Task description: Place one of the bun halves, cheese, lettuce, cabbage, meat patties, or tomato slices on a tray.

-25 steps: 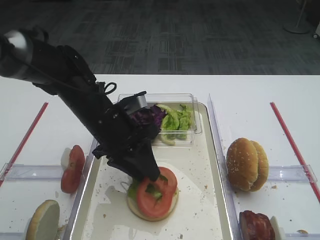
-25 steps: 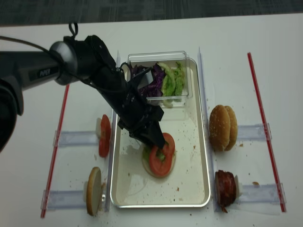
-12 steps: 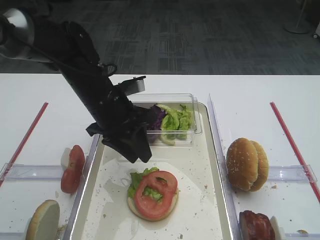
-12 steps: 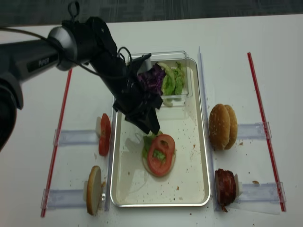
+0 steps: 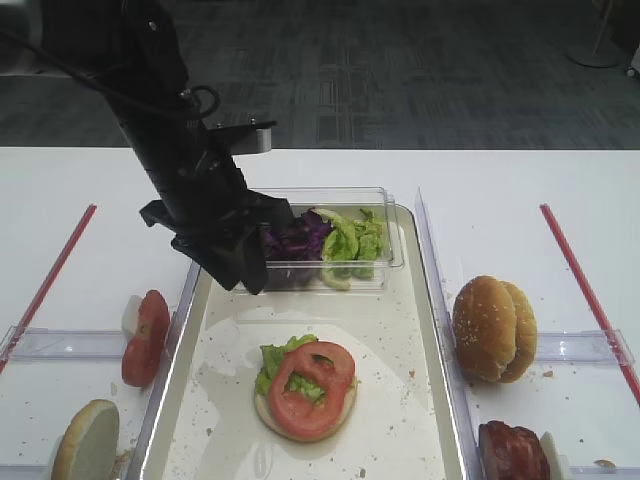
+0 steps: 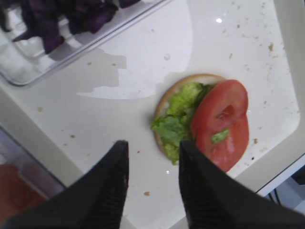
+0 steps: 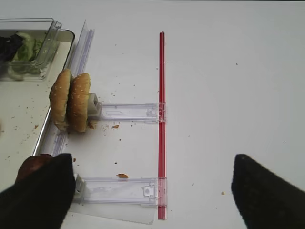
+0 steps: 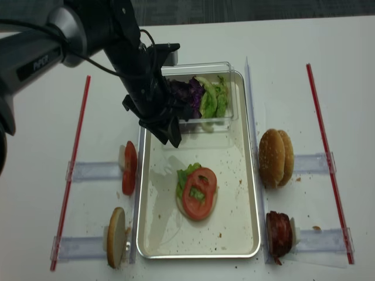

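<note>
Raised black end effector (image 6: 151, 179), holed tomato slice (image 6: 222, 123), crinkly lettuce (image 6: 177, 119)

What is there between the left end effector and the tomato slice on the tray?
Only bare, crumb-speckled tray floor separates the left end effector from the tomato slice; the exterior high and realsense views show this.

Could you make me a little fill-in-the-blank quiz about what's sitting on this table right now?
1. On the tray, the tomato slice lies on top of light green ____.
2. The clear plastic tub holds green leaves and dark ____ cabbage.
3. The left gripper hangs above the tray, holding ____.
4. The two bun halves stand outside the tray on its ____ side.

Missing words: lettuce; purple; nothing; right
</note>
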Controlling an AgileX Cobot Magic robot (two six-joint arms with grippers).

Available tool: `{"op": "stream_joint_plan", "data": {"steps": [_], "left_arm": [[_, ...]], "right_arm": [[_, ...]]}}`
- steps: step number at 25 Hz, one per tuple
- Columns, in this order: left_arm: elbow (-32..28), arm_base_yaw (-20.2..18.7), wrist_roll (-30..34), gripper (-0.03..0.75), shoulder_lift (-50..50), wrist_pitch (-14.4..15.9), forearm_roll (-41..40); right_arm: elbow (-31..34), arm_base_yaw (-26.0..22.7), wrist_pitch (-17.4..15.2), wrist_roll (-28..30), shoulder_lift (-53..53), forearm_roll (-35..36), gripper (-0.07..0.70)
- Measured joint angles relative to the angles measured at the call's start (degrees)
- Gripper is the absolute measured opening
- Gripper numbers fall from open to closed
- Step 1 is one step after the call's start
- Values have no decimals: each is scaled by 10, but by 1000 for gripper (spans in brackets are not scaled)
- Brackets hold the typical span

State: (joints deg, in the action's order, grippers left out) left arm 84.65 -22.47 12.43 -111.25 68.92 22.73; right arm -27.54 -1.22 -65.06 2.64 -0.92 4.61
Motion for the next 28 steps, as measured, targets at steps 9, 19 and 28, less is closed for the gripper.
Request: {"op": "stream_joint_plan", "data": {"steps": [9, 19, 28], "left_arm": [[4, 0, -8, 307, 25, 5, -102], [4, 0, -40, 603, 26, 6, -150], [4, 0, -48, 610, 27, 6, -154]], "right_arm": [[0, 0, 0, 0, 0, 0, 678], [0, 0, 0, 0, 0, 0, 678], [0, 0, 0, 0, 0, 0, 678]]}}
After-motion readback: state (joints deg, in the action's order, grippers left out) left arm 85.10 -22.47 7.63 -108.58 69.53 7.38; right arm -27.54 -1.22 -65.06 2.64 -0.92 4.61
